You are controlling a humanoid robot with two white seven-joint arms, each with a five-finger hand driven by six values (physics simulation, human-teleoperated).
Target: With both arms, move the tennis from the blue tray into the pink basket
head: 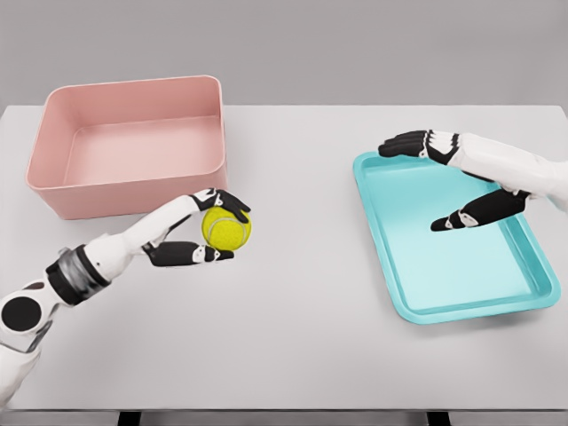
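Observation:
A yellow-green tennis ball (226, 229) is held above the table, between thumb and fingers of my left hand (219, 228), just in front of the pink basket's near right corner. The pink basket (62, 191) stands at the back left and looks empty inside. On the right lies the blue tray (417, 306), with nothing in it. My right hand (432, 182) hovers over the tray's back part, fingers spread and pointing left, holding nothing.
The grey table carries only the basket and the tray. A wide bare stretch lies between them and along the front edge.

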